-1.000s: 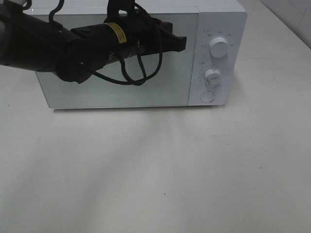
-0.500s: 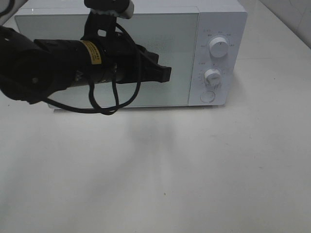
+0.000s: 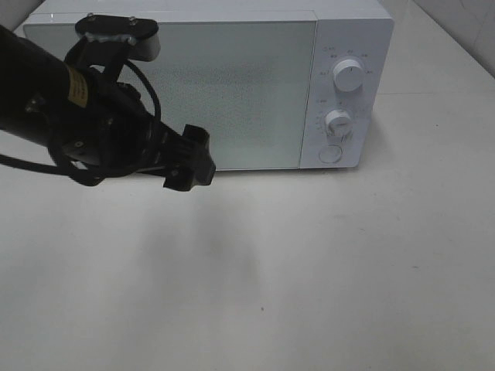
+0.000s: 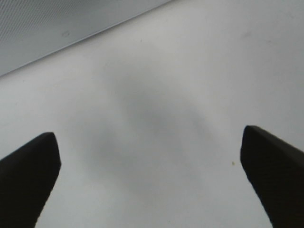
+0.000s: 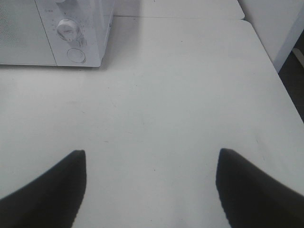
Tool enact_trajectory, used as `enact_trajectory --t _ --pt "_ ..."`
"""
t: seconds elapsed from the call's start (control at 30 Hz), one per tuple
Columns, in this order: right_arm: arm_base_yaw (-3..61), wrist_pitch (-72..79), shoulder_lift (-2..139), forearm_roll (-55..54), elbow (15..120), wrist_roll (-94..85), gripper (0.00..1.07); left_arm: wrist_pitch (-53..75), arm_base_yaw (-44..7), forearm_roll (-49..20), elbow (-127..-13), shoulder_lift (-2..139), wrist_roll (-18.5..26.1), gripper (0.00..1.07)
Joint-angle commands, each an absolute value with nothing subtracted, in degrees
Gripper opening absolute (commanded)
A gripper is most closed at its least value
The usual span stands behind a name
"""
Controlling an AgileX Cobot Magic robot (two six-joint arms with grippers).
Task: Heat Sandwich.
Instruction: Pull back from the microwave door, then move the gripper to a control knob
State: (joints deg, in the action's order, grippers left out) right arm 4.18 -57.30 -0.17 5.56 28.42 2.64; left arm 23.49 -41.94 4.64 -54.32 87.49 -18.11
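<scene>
the white microwave [image 3: 255, 85] stands along the far side of the table [image 3: 325, 270] and closes that side like a wall; its door [image 3: 247, 100] is shut. the left arm [image 3: 62, 116] reaches in from the left and covers the left part of the door. the left gripper [image 3: 189, 158] hangs low before the door's lower edge, its jaws wide apart. the right part of the door, the upper knob [image 3: 349, 76], the lower knob [image 3: 339, 120] and the round button [image 3: 330, 153] are open to reach from the near side. the table near of the microwave is bare surface, free to pass from left to right. on the right it ends at the table's right edge [image 5: 274, 71].
</scene>
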Motion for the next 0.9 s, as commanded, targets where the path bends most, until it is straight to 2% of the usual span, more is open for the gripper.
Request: enact_trajectory --t 0.03,0.13,0.3,0.47,0.5,0.6,0.63,0.67,0.77,0.8,0.83,0.9 --pt "3.78 -57.01 -1.83 5.50 28.36 2.18 0.74 28.65 -42.40 5.50 -54.20 86.06 -18.45 1.02" --pt "3.78 -57.01 -1.83 5.50 28.36 2.18 0.74 33.35 -42.40 9.17 -54.20 85.14 -18.45 1.01" --pt "3.78 -57.01 -1.83 5.50 28.36 2.29 0.74 41.77 -42.23 11.17 -54.20 83.71 -18.56 1.00" --pt "3.78 -57.01 -1.83 5.50 28.36 2.29 0.74 47.38 -38.22 10.49 -54.20 81.99 -18.16 1.00" --pt "3.78 -57.01 -1.83 5.50 28.36 2.29 0.74 48.93 -35.87 9.45 -54.20 80.73 -16.44 1.00" --pt "3.78 -57.01 -1.83 5.50 28.36 2.29 0.74 49.85 -33.52 7.85 -54.20 79.30 -13.81 1.00" --pt "3.78 -57.01 -1.83 5.50 28.36 2.29 0.74 50.31 -30.94 6.30 -54.20 77.64 -11.80 1.00" --pt "3.78 -57.01 -1.83 5.50 28.36 2.29 0.74 50.31 -30.94 6.30 -54.20 77.64 -11.80 1.00" --pt "3.78 -57.01 -1.83 5.50 28.36 2.29 0.74 50.99 -25.73 3.44 -54.20 74.77 -8.19 1.00" --pt "3.78 -57.01 -1.83 5.50 28.36 2.29 0.74 51.97 -22.12 1.26 -54.20 72.77 -5.27 1.00" --pt "3.78 -57.01 -1.83 5.50 28.36 2.29 0.74 51.97 -22.12 1.26 -54.20 72.77 -5.27 1.00" --pt "3.78 -57.01 -1.83 5.50 28.36 2.29 0.74 52.88 -17.93 -0.92 -54.20 70.82 -2.06 1.00"
